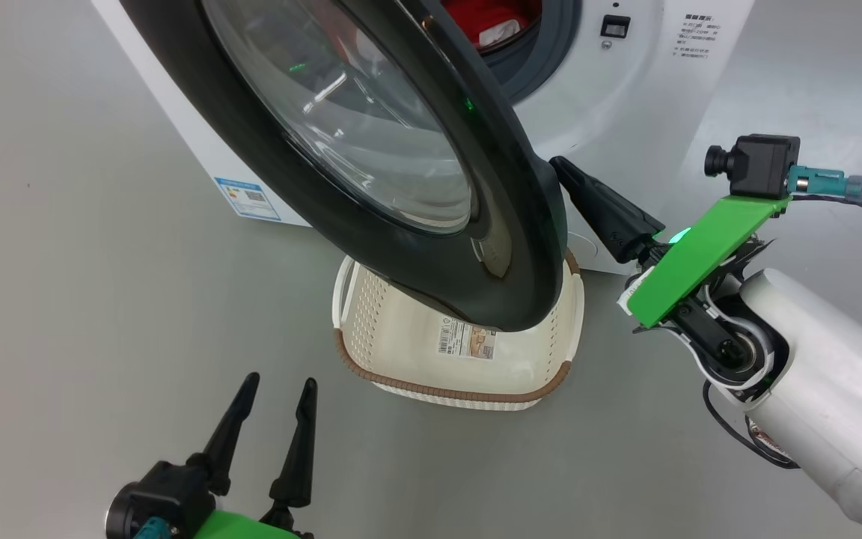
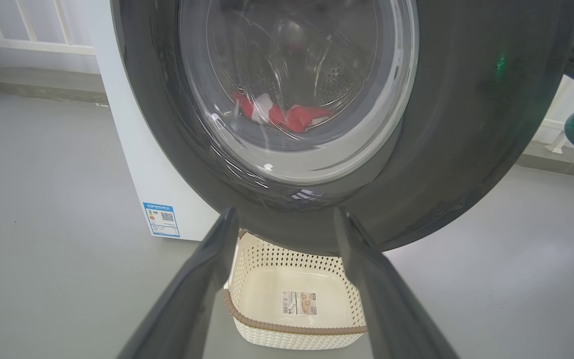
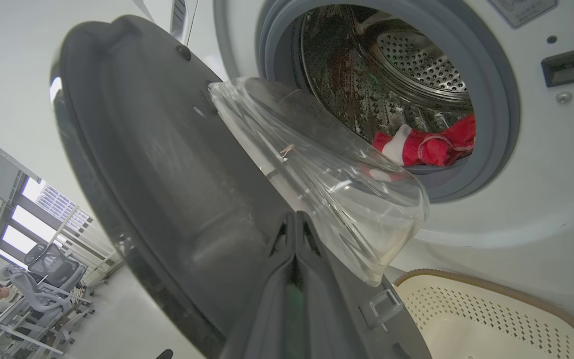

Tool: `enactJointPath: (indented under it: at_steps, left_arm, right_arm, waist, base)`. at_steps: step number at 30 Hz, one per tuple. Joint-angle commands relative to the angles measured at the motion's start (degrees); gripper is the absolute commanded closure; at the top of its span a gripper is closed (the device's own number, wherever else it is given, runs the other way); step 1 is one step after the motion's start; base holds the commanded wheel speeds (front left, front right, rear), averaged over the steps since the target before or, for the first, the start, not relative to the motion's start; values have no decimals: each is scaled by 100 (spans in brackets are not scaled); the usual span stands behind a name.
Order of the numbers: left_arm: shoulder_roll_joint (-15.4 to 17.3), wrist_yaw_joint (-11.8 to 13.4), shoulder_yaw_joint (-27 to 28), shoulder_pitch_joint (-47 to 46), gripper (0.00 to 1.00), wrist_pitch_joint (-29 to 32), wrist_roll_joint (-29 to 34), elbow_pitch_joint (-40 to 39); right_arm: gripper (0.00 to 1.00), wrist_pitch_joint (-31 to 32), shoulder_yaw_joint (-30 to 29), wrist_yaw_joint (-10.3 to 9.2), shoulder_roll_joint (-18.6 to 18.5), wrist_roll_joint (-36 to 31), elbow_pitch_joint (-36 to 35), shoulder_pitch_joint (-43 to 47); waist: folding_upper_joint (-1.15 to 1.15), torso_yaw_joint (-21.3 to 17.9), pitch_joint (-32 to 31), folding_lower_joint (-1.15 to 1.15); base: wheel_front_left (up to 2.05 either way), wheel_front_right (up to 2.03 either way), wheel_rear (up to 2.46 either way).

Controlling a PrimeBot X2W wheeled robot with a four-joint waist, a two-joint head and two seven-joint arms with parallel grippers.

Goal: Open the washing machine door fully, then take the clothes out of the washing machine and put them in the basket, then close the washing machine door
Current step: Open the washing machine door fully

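Slippage is the worry in the head view: the right gripper [image 1: 562,166], fingers clenched together on nothing, seems only to lean against the inner edge of the washing machine door [image 1: 349,127], which stands part-open and overhangs the basket [image 1: 468,393], so lost contact could let it drift shut. In the left wrist view the left gripper [image 2: 285,214] hangs spread wide and empty before the door's outer face, where a wider swing might strike it. In the right wrist view the clothes [image 3: 436,144] lie at the drum's front lip inside the washing machine [image 3: 516,199], and the smooth door panel offers the closed fingers little purchase.
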Motion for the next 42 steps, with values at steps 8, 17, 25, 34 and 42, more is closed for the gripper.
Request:
enactJointPath:
  at_steps: [8,17,25,34,42]
  left_arm:
    - [54,-16,101,-226,0,-69,-80,-152]
    - [54,57,70,-44,0,-69,-135,-239]
    - [54,97,56,151,0,-69,-142,-305]
    - [54,196,53,316,0,-69,-131,-303]
    - [54,273,90,433,0,-69,-91,-302]
  right_arm:
    - [100,603,267,44,-127,771,-446,-115]
    - [100,1004,349,44,-180,1079,-757,204]
    - [100,1153,353,44,-133,1113,-901,488]
    - [100,1299,389,44,76,1084,-1047,756]
    - [100,1374,387,44,309,1064,-1039,928]
  waist:
    - [0,121,35,0]
    - [0,334,-142,0]
    - [0,559,-274,0]
    - [0,897,-450,0]
    - [0,1249,-610,0]
  base:
    - [0,0,0]
    - [0,0,0]
    - [0,0,0]
    - [0,0,0]
    - [0,0,0]
